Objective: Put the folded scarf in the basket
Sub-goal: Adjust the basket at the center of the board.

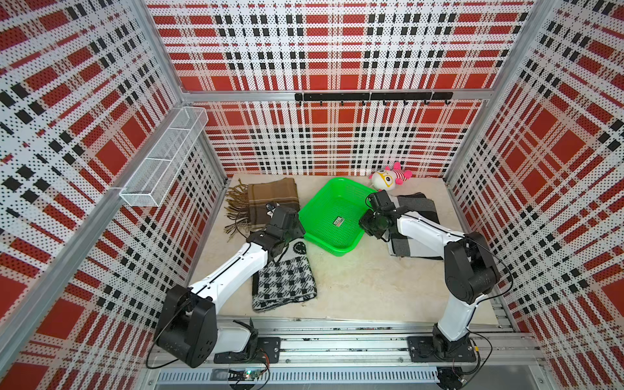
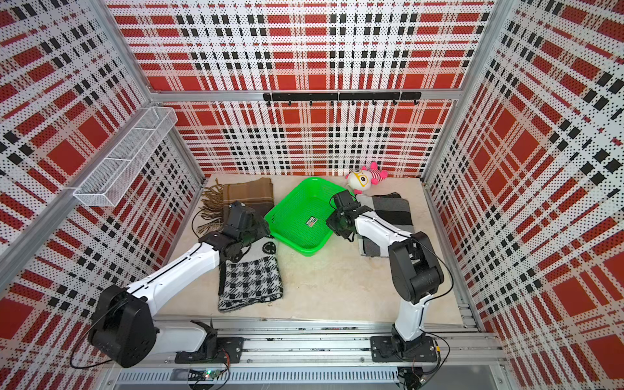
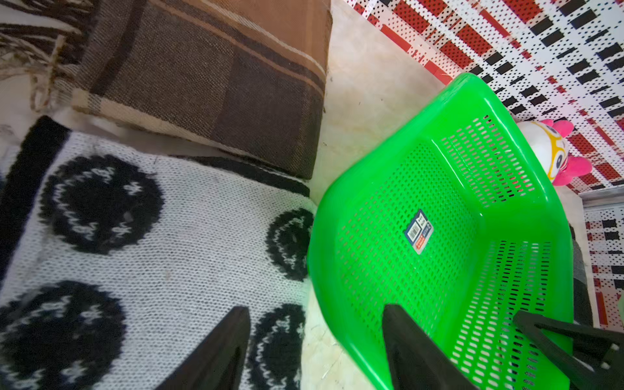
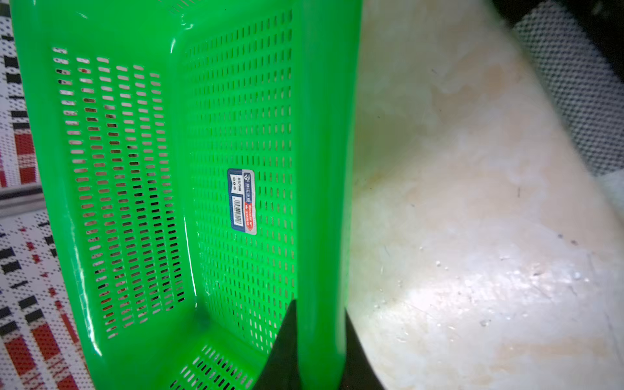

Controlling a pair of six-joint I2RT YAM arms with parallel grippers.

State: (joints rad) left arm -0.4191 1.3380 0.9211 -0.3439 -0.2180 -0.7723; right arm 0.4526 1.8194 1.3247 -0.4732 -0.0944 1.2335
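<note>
Right arm bent low, right gripper [image 4: 320, 337] clamped on green basket [image 4: 324, 135] rim, left gripper [image 3: 315, 309] spread wide, straddling basket edge beside knitted scarf [image 3: 189, 236]

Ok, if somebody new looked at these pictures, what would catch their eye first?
The bright green basket mid-table, empty apart from a sticker, with the right gripper shut on its rim. Around it lie three folded scarves: a brown fringed scarf at the back left, a black-and-white checked scarf at the front left, and a grey striped scarf on the right. A pink plush toy lies at the back.
</note>
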